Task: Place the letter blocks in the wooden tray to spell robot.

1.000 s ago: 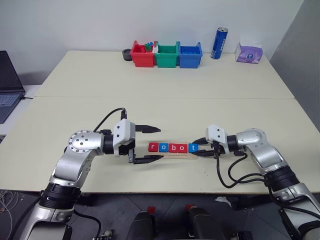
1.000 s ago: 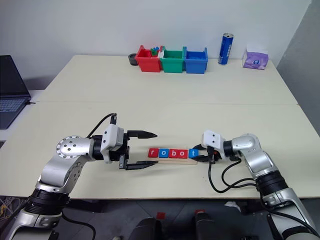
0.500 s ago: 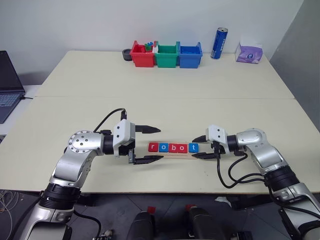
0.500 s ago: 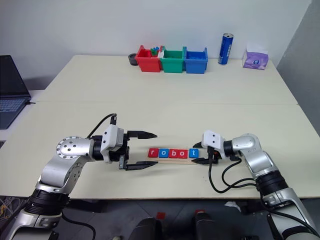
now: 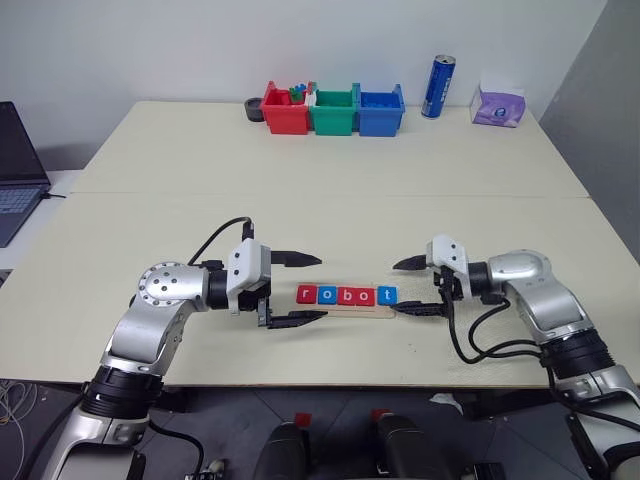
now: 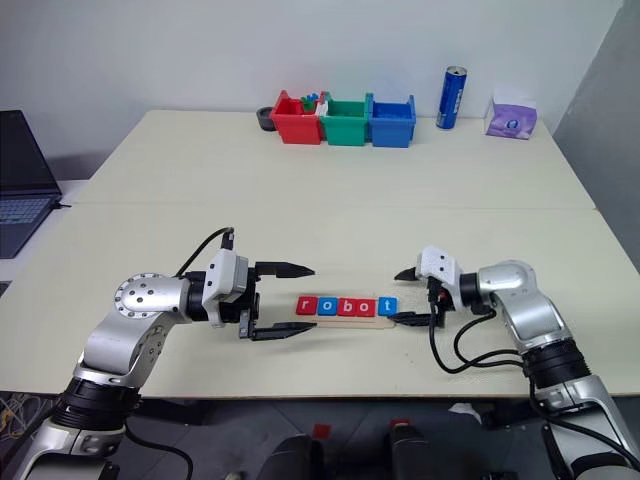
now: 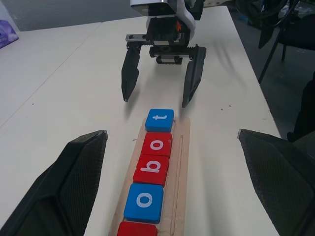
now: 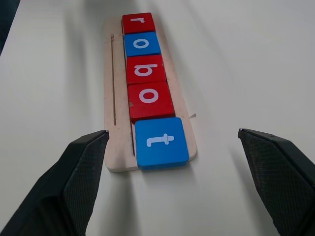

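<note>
Left eye view: we see the wooden tray (image 5: 350,306) low in the centre of the frame, on the near part of the table (image 5: 330,190). The letter blocks (image 5: 346,295) lie in it in one row, red r, blue o, red b, red o, blue t. At the left of the tray our left gripper (image 5: 303,289) has its two black fingers spread wide with nothing between them, tips just past the red r. At the right, our right gripper (image 5: 408,287) is also spread wide and empty, apart from the blue t. Along the top centre of the frame stand a red bin (image 5: 284,112), a green bin (image 5: 333,113) and a blue bin (image 5: 381,112), with a blue can (image 5: 438,87) and a tissue pack (image 5: 497,105) further right. A laptop (image 5: 15,170) sits at the left edge.

Right eye view: the same layout, the tray just below centre between the two grippers.

Left wrist view: we look along the tray from the r end; the right gripper stands beyond the t block, fingers wide and not touching it.

Right wrist view: the tray runs from the centre to the top, the t block nearest and overhanging the tray's end a little, our wide fingers at the lower corners.
</note>
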